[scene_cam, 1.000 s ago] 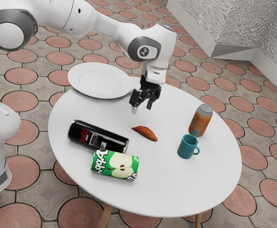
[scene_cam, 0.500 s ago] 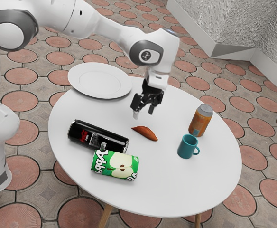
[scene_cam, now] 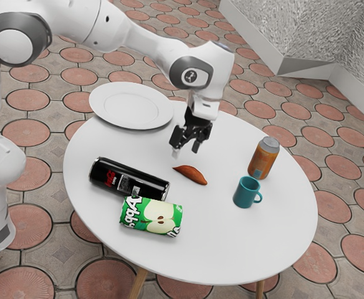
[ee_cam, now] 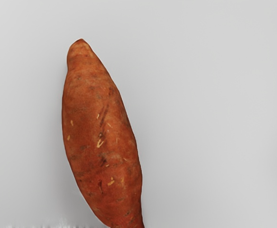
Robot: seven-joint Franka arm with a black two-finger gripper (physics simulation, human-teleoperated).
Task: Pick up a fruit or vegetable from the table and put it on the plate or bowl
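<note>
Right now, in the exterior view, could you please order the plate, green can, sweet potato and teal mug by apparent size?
1. plate
2. green can, though it lies nearer the camera
3. teal mug
4. sweet potato

One plate (scene_cam: 131, 106); one sweet potato (scene_cam: 190, 174); three cans (scene_cam: 128, 180) (scene_cam: 151, 217) (scene_cam: 263, 157); one mug (scene_cam: 247, 192).

Home patio: terracotta floor tiles (scene_cam: 26, 132), round table (scene_cam: 232, 240).

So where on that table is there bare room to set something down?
Widest: the table nearest the camera, between green can and teal mug. Also between gripper and orange can. Crowded around black can and green can.
</note>
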